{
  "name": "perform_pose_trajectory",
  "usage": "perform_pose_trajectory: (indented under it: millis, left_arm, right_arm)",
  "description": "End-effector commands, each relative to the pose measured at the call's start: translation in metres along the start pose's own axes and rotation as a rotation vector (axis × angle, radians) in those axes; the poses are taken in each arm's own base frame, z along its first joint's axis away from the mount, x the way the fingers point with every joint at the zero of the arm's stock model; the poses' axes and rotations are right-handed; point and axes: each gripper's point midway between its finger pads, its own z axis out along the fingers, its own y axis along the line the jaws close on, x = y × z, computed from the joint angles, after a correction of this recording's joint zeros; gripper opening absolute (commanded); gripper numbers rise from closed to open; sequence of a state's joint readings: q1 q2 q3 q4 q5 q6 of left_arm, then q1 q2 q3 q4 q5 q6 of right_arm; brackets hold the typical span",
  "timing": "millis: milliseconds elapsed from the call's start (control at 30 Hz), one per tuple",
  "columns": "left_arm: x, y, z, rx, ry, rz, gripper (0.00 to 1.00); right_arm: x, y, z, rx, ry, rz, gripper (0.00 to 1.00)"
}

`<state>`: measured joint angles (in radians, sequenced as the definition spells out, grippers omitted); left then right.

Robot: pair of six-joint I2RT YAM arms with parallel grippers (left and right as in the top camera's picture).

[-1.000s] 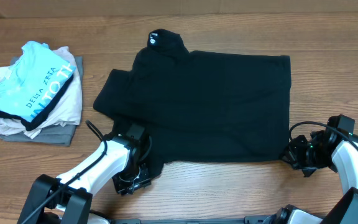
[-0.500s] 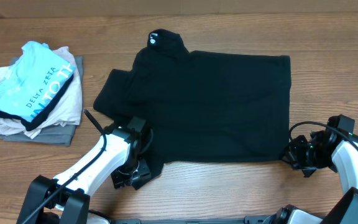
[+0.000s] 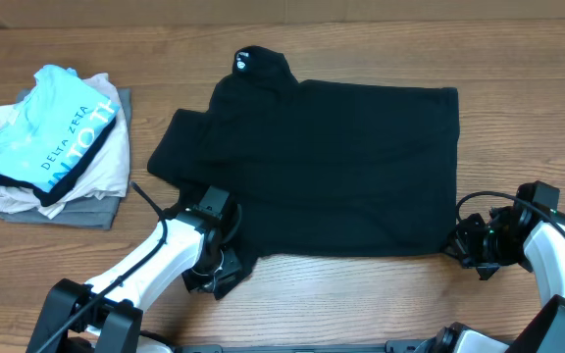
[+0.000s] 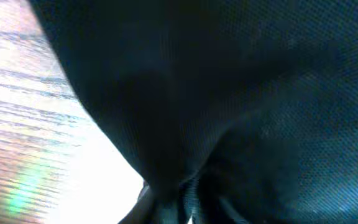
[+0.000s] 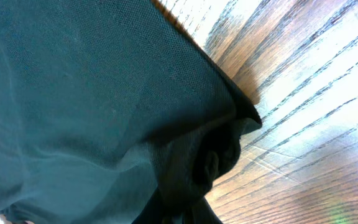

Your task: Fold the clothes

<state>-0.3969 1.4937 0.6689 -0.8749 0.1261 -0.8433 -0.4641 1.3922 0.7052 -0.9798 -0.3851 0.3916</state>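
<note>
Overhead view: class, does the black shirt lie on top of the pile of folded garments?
No, the black shirt lies spread on the wooden table, apart from the pile at its side.

I'd call this a robot lab, not a home. At a wooden table (image 3: 381, 39), a white left arm (image 3: 150, 257) and right arm (image 3: 562, 245) (both with loose black wires) sit on each side of the black shirt (image 3: 341, 167), and a pile of clothes (image 3: 47, 147) lies left of it.

Left end effector (image 3: 220, 273), right end effector (image 3: 454, 243) both clamped.
</note>
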Motion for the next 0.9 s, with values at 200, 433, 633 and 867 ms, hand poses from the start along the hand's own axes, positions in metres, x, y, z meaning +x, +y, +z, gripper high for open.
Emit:
perform_pose_trajectory:
  millis: [200,433,633,867]
  left_arm:
    - [0.007,0.028,-0.019,-0.162,0.033,-0.008,0.07]
    - [-0.013,0.048,-0.089,-0.338,-0.094,0.016,0.15]
    - [-0.023,0.042,-0.1,-0.326,-0.149,0.024,0.23]
    - [-0.028,0.034,-0.098,-0.287,-0.165,0.024,0.25]
  right_arm:
    - [-0.008,0.006,-0.006,-0.015,-0.03,-0.046,0.05]
    - [-0.017,0.015,-0.014,-0.029,-0.06,-0.077,0.05]
    - [-0.02,0.02,-0.022,-0.032,-0.066,-0.101,0.05]
    - [-0.019,0.022,-0.022,-0.044,-0.064,-0.101,0.05]
